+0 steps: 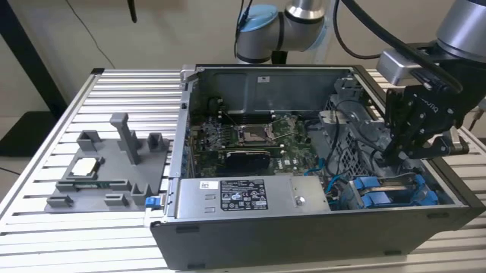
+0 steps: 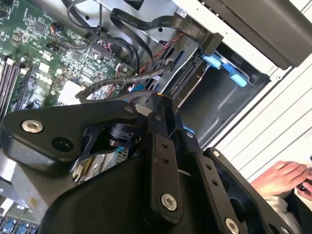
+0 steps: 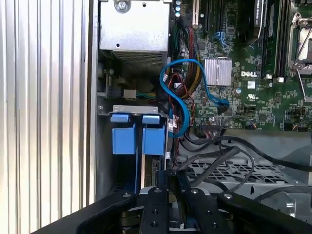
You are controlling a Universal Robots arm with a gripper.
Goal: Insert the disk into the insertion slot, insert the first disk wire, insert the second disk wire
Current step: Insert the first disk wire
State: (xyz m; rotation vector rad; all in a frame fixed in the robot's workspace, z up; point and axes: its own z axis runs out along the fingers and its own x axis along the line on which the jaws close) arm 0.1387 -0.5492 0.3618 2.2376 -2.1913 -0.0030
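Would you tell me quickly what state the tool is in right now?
Tool: low over the drive cage; it is nearly closed and probably holding something.

Bright even light glares off slatted table (image 1: 114, 91); computer case (image 1: 304, 239) shadowed inside.

I can see print in four places, mostly too small for me to read. In the exterior view the power supply (image 1: 292, 187) carries a black label (image 1: 234, 195) packed with fine white lines and marks. Well behind the power supply, a small white sticker (image 1: 263, 79) sits on the case wall. To the exterior view's right of the power supply, the gripper (image 1: 396, 154) bears white lettering on its black body. In the first wrist view a white wordmark (image 3: 248, 74) stands on the green motherboard (image 3: 253, 105), beyond the silver heatsink (image 3: 218, 71) from the power supply.
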